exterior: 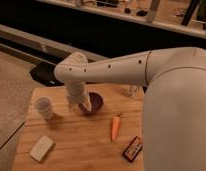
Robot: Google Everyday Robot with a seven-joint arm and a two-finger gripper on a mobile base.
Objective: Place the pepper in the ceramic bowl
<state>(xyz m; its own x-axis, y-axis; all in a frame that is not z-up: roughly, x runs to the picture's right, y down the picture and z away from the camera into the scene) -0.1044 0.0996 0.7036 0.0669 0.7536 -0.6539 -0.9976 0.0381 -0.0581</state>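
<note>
— What sits left of the ceramic bowl (pixel 96 103)?
— A white cup (pixel 44 107), then the gripper (pixel 81 105) at the bowl's left rim; its grip I cannot tell.
— And the pepper (pixel 115 128)?
— On the table (pixel 76 140), right of the bowl — outside it.

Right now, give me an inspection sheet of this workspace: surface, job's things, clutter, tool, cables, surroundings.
surface: wooden table, with things spread apart on it.
job's things: pepper lies on the table to the right of the bowl, apart from it and not held. The bowl's left side is hidden by the tool.
clutter: white cup left of the bowl; pale block front left; red-and-black packet front right; small clear item at the far edge, too small to tell what it is.
tool: tool hangs at the bowl's left rim, away from the pepper.
cables: nothing seen.
surroundings: dark flat thing beyond the far left corner; grey floor at left.
</note>
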